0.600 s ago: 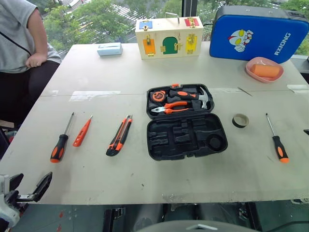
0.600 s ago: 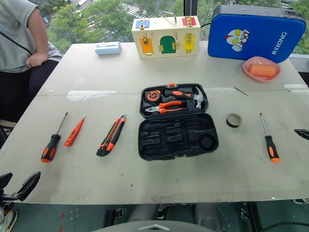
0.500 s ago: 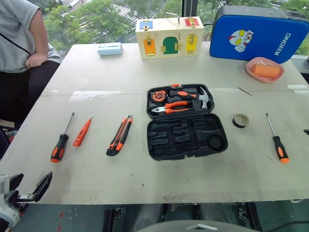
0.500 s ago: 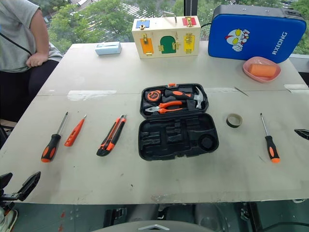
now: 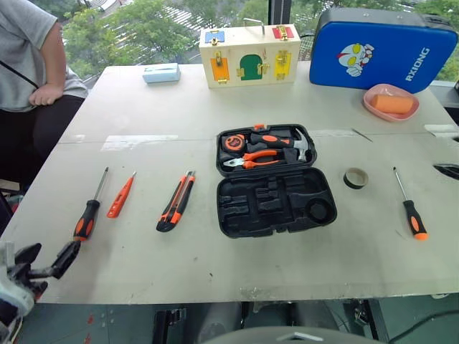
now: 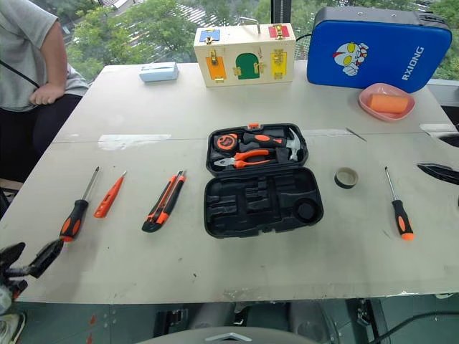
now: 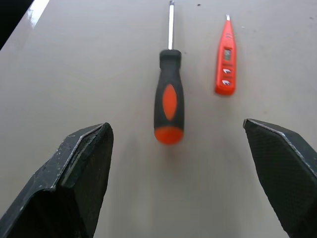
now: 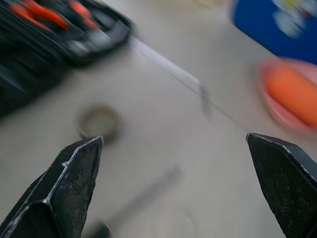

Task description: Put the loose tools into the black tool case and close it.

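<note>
**Both pincers spread wide, tools loose on the table**

Left wrist view: the left gripper (image 7: 178, 173) stands released just short of a black-and-orange-handled screwdriver (image 7: 169, 96), with a slim all-orange tester screwdriver (image 7: 226, 59) beside it. The black moulded-plastic tool case (image 5: 276, 183) lies open mid-table (hammer and pliers already seated), an orange-and-black utility knife (image 5: 176, 201) to its left. The right gripper (image 8: 183, 183) hangs released near the small dark tape roll (image 5: 356, 178) and second black-and-orange-handled screwdriver (image 5: 409, 206).

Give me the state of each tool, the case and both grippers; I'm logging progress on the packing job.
black tool case: open, near half empty
left screwdriver: loose on table
tester screwdriver: loose
utility knife: loose
tape roll: loose
right screwdriver: loose
left gripper: open, empty
right gripper: open, empty
</note>
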`<control>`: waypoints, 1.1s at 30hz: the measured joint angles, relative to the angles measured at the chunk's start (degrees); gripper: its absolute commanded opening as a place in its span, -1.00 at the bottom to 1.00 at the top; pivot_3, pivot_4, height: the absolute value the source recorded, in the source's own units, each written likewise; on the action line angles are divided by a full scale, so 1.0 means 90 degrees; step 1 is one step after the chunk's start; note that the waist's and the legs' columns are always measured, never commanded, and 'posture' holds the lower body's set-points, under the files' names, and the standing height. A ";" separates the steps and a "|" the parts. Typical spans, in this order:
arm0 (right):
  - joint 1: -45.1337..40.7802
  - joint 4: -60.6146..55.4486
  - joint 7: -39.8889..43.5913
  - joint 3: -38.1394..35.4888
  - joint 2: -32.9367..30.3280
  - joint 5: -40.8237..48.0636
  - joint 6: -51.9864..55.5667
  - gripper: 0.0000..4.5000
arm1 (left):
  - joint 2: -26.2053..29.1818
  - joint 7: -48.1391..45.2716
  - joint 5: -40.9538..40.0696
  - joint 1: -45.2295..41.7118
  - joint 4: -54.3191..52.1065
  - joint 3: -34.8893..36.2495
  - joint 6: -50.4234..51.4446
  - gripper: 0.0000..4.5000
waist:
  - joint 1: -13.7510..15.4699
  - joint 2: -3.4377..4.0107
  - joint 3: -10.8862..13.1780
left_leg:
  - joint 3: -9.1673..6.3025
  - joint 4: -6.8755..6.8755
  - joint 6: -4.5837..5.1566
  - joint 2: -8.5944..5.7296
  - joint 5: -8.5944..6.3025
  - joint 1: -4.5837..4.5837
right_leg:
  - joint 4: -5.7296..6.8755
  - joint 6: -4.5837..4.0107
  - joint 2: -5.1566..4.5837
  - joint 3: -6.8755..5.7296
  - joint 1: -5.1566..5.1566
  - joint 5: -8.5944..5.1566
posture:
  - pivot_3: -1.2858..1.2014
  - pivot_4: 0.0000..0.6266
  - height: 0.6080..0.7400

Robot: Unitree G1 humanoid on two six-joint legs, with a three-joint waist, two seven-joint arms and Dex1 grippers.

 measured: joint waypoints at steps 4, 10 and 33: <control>0.0026 -0.1795 -0.0022 0.0153 0.0123 0.0747 0.1154 0.98 | 0.0624 0.0167 0.0025 -0.0412 0.0163 -0.0117 0.0709 1.00 | 0.0032 -0.0001 0.0000 | 0.0001 -0.0002 -0.0026 -0.0001 0.0015 -0.0011 | -0.0005 0.0000 0.0000 0.0001 -0.0019 0.0000 | 0.03 -0.52 0.93; -0.0095 -0.3970 -0.0099 0.0400 0.0508 0.1907 0.2140 0.98 | 0.1567 0.0205 0.0412 -0.1494 0.1015 -0.1133 0.1392 1.00 | 0.0042 -0.0013 0.0002 | 0.0004 -0.0009 -0.0023 -0.0002 0.0012 -0.0012 | -0.0002 0.0001 -0.0001 0.0008 -0.0025 0.0001 | 0.03 -0.52 0.93; -0.0492 -0.5271 -0.0676 0.0872 0.0944 0.2671 0.2737 1.00 | 0.2233 -0.0717 0.1573 -0.3316 0.3619 -0.2787 0.0836 -0.52 | 0.0008 -0.0030 -0.0004 | 0.0006 -0.0023 -0.0027 -0.0001 0.0016 -0.0002 | 0.0078 -0.0004 0.0001 0.0024 -0.0073 -0.0001 | 0.03 -0.52 0.93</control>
